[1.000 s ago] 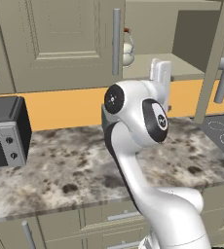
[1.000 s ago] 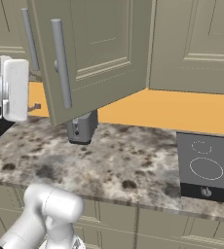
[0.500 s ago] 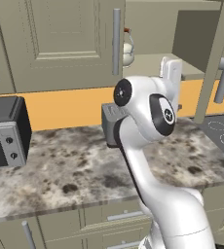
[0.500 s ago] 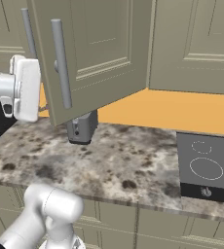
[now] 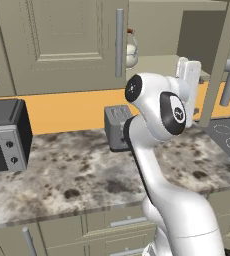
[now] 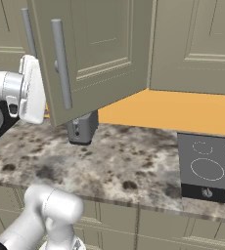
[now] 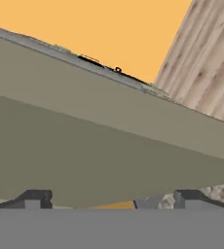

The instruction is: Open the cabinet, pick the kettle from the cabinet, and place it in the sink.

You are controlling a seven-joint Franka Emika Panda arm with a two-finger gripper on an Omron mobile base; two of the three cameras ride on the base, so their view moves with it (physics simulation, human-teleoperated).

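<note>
Cream-white kettle [image 5: 131, 50] seen on open cabinet [image 5: 167, 30] shelf, behind left door edge | hand [image 5: 188, 80] empty, jaws spread wide, raised beside shelf front | reach going right, away from kettle, to push swung door [image 6: 92, 53] wider

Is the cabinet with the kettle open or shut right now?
Open. The cabinet door is swung out, baring the shelf where the kettle sits.

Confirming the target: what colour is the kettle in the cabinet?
Cream-white kettle, best seen in the left base view.
</note>
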